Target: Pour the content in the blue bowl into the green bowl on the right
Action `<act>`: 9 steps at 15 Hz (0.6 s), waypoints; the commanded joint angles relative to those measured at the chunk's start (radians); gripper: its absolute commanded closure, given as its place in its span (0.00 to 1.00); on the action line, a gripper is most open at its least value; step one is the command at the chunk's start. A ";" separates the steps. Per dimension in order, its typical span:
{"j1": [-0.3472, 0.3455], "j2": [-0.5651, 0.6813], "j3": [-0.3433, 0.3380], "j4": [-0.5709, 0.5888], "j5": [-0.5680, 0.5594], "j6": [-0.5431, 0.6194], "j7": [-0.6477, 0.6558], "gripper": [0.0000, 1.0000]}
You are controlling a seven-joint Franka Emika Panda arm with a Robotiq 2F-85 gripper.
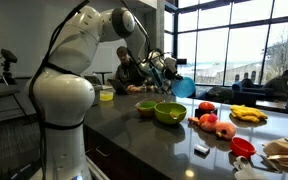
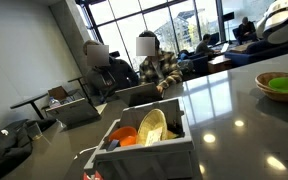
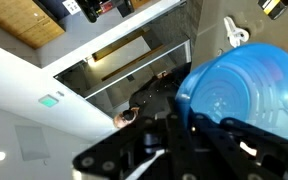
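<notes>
Above the dark counter (image 1: 134, 128), the blue bowl (image 1: 183, 87) is held up on edge, just behind the larger green bowl (image 1: 169, 113). The pour is best made squarely over that bowl, not the smaller green bowl (image 1: 146, 107) beside it, with the lip brought low so nothing is spilled. The gripper (image 3: 189, 135) is seen pinched onto the blue bowl's rim, fingers drawn nearly together, nothing else touched.
</notes>
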State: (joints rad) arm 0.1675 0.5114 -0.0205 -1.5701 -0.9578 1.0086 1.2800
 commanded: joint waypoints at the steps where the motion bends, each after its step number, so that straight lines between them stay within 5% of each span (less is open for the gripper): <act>1: -0.014 -0.009 0.035 0.019 0.015 0.032 -0.040 0.99; 9: -0.040 -0.097 0.078 -0.034 0.248 0.355 -0.083 0.99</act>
State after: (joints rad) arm 0.1539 0.4853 0.0435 -1.5533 -0.7817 1.2589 1.2327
